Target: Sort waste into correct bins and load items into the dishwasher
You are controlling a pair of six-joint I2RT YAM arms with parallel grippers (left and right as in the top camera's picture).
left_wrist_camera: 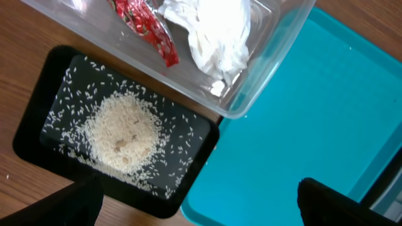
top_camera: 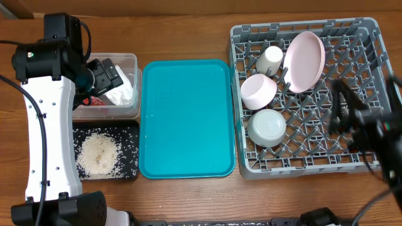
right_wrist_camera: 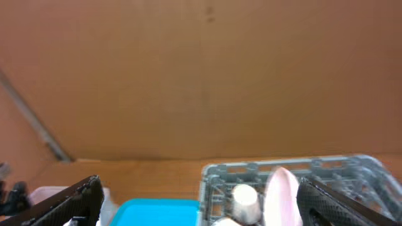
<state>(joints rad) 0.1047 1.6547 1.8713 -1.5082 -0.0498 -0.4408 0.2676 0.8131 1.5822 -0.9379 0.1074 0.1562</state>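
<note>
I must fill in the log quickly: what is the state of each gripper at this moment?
Left gripper: open, holding nothing.
Right gripper: open, holding nothing.

A wooden table [top_camera: 188, 31] of warm brown, with a fine grain running along its length, fills the overhead view from edge to edge, and a paler tan block [top_camera: 16, 7] sits at its far left corner. Behind the table, in the right wrist view, rises a plain, flat brown wall [right_wrist_camera: 201, 81], matte like cardboard or fibreboard, with a faint vertical seam near its middle and a thin pale strip [right_wrist_camera: 31, 116] slanting down across its left part. The light is soft and even, casting only weak shadows on the wood.
</note>
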